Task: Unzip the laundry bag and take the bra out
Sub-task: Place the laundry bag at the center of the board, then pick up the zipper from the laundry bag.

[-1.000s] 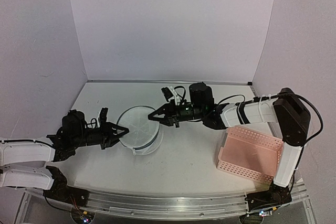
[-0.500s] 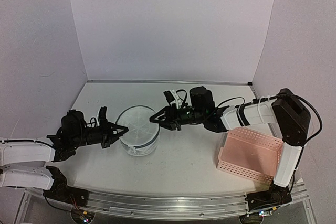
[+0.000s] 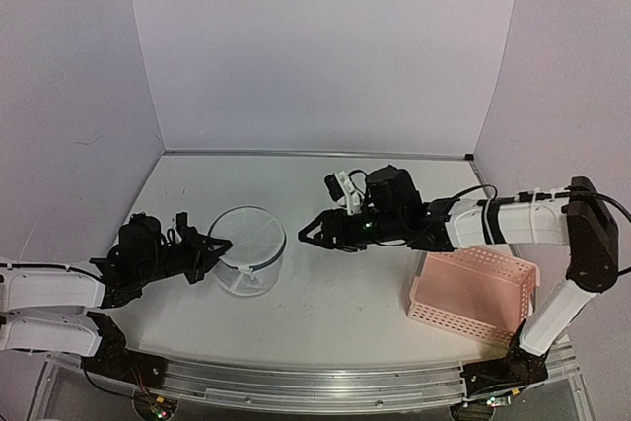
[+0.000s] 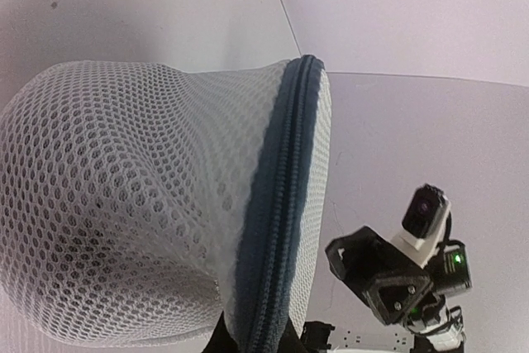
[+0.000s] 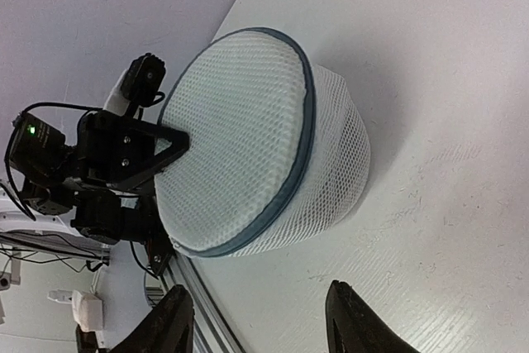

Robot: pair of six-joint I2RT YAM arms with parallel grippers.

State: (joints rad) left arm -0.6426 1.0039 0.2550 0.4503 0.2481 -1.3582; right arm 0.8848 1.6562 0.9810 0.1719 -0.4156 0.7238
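The laundry bag (image 3: 248,249) stands upright on the left half of the tabletop (image 3: 325,317), clear of the front edge. The left gripper (image 3: 219,246) has its jaws pressed together on the bag's left rim, probably to anchor it while the zipper is worked. The right gripper (image 3: 308,234) hovers just right of the bag, apart from it, with its jaws spread and holding nothing. The pink basket (image 3: 473,293) sits at the front right corner.

The left wrist view shows the dark zipper (image 4: 279,204) fully closed and running down between the fingers, which the overhead view cannot resolve. The right wrist view confirms the gap between its own fingers (image 5: 169,320). The bra shows in no view; it is presumably inside the mesh.
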